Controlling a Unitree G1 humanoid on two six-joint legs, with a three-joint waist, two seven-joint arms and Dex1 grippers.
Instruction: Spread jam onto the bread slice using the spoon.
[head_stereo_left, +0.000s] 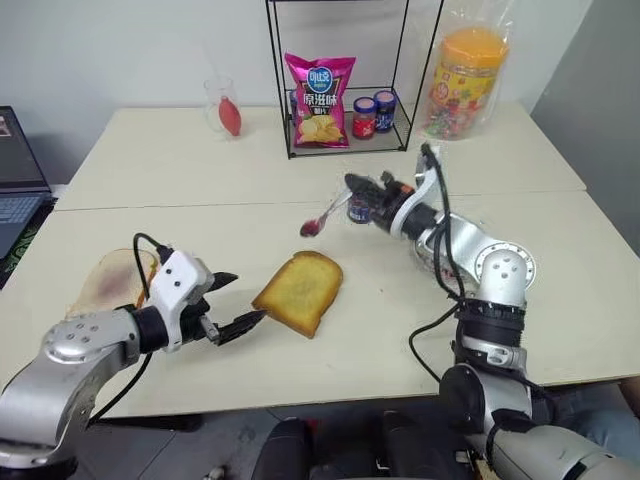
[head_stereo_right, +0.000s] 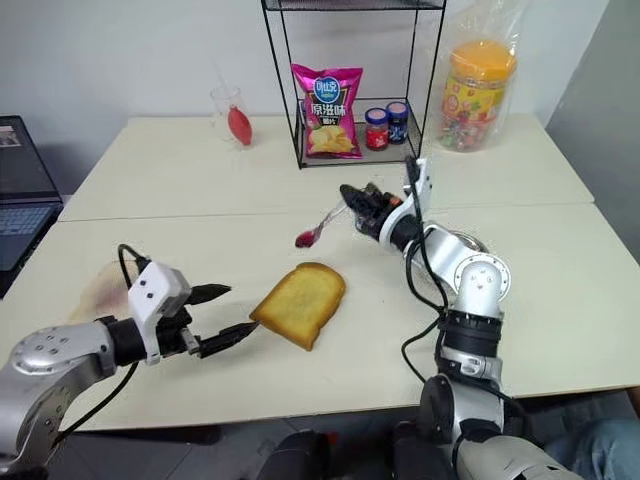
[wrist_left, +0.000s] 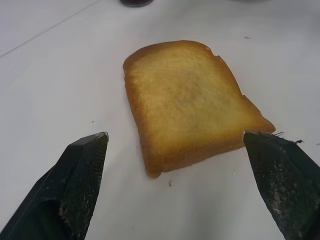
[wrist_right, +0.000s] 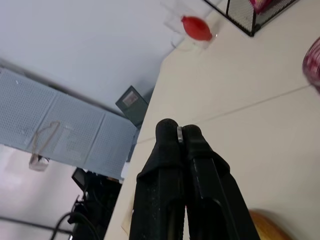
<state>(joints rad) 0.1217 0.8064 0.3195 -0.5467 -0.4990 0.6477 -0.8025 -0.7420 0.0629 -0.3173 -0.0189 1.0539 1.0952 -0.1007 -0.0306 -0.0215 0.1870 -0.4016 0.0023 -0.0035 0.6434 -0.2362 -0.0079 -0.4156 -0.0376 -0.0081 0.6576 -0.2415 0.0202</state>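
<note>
bread slice (head_stereo_left: 299, 291) lies flat on the table (head_stereo_left: 180, 180), top bare, no jam on it: spreading not yet begun, by my reading. jam (head_stereo_left: 309, 228) sits as a dark red blob in the bowl of the spoon (head_stereo_left: 327, 214), held above the table beyond the slice, handle pinched in the closed right gripper (head_stereo_left: 353, 187). left gripper (head_stereo_left: 238, 301) is spread wide and empty, one fingertip just beside the slice's near corner.

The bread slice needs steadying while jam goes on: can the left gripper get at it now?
Probably yes. The left gripper is open right beside the bread slice, one fingertip near its corner, with bare table between them. The spoon hangs above, farther back.
</note>
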